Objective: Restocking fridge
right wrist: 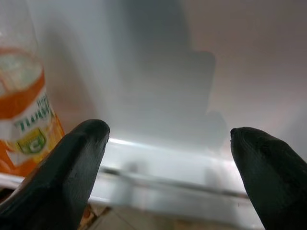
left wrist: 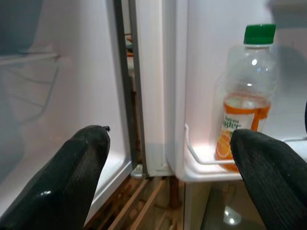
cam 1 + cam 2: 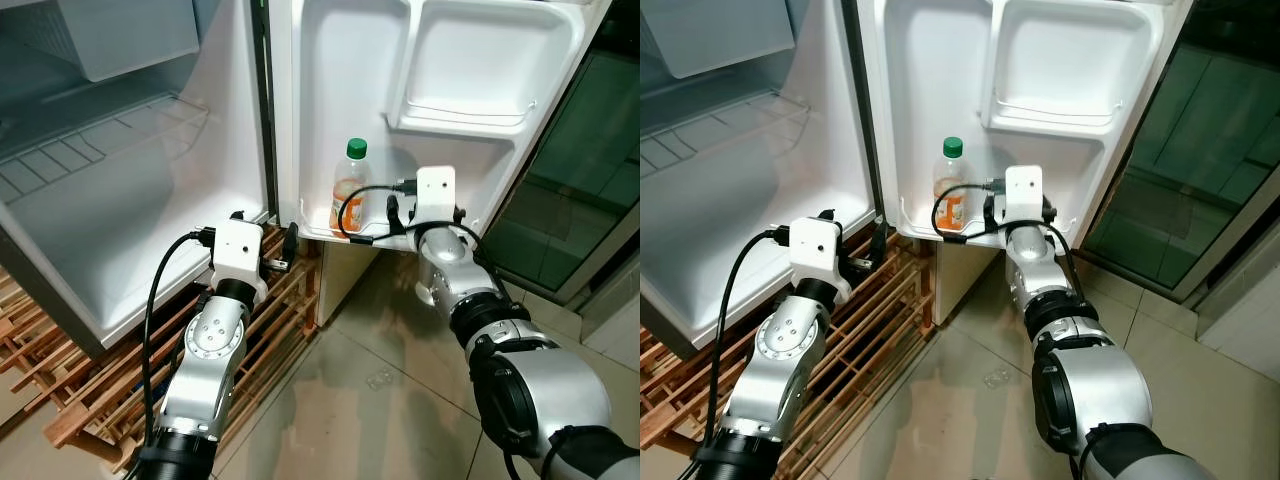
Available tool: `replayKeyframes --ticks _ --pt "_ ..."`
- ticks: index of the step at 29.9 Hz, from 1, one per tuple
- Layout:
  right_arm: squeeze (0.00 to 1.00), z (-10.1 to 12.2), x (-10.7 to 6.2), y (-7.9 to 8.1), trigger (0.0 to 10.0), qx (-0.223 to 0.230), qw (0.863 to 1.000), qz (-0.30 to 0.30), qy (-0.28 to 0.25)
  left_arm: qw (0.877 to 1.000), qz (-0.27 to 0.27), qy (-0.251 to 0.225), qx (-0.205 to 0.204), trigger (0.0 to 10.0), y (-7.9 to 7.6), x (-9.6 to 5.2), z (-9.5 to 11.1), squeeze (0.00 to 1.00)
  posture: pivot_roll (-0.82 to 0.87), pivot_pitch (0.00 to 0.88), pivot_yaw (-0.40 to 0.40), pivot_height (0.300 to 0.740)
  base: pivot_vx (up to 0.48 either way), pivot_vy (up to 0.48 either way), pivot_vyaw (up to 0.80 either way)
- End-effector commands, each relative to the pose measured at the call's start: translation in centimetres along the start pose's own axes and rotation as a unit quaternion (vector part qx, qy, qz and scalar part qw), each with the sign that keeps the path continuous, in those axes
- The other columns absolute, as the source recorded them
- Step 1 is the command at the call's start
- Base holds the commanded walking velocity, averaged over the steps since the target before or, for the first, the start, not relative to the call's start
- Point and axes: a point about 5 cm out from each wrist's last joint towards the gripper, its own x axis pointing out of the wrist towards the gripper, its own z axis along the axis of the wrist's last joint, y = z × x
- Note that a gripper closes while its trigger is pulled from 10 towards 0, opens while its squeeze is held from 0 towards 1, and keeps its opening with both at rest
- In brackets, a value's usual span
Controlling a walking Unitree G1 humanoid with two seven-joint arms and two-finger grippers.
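Orange juice bottle (image 3: 349, 190) upright, door shelf (image 3: 420, 232) L end | R pincer (image 1: 168, 158) spread at rail | L pincer (image 2: 168, 163) spread nr hinge

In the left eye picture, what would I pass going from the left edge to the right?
Fridge interior → left gripper → orange drink bottle → right gripper → dark glass door.

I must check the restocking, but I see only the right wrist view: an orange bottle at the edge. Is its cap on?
Observer: Yes, the bottle has a green cap, closed.
Operator: Where does it stand?
Observer: Upright in the lowest door shelf of the open fridge door.
Operator: And the left gripper?
Observer: The left gripper is open, low by the fridge's bottom edge, over a wooden rack.
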Motion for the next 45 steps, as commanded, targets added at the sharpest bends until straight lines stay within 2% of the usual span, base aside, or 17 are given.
replayKeyframes --ticks 1,5,9,14,20,31,45 --pt "0.00 0.3 0.1 0.1 10.0 -0.003 1.000 0.000 0.002 1.000 0.000 0.004 0.005 10.0 0.0 -0.2 0.1 0.00 0.03 0.000 -0.039 0.740 0.000 0.000 0.00" --pt "0.00 0.4 0.1 0.3 10.0 -0.002 1.000 -0.003 0.001 1.000 0.006 0.008 0.009 10.0 0.6 -1.2 0.3 0.00 0.07 0.000 -0.037 0.740 0.000 0.000 0.00" --pt "0.00 1.8 0.2 0.8 10.0 -0.021 0.999 -0.004 -0.037 1.000 0.023 0.018 0.008 10.0 1.4 -2.9 0.3 0.00 0.10 0.030 -0.039 0.740 0.000 0.000 0.00" --pt "0.00 2.6 0.2 1.2 10.0 -0.029 0.998 0.001 -0.052 0.999 0.029 0.025 0.010 10.0 1.6 -3.6 0.3 0.00 0.11 0.053 -0.042 0.740 0.000 0.000 0.00" --pt "0.00 3.5 0.0 3.0 10.0 -0.043 0.996 0.026 -0.072 0.998 0.034 0.047 0.023 10.0 2.0 -5.6 0.4 0.00 0.15 0.101 -0.034 0.740 0.000 0.000 0.00" --pt "0.00 3.3 -0.1 3.7 10.0 -0.043 0.997 0.031 -0.064 0.996 0.039 0.067 0.039 10.0 3.0 -7.4 1.1 0.00 0.21 0.130 -0.011 0.740 0.000 0.000 0.00" --pt "0.00 3.4 -0.3 4.9 10.0 -0.043 0.995 0.061 -0.061 0.994 0.046 0.082 0.047 10.0 3.4 -8.2 1.5 0.00 0.24 0.133 -0.015 0.740 0.000 0.000 0.00"
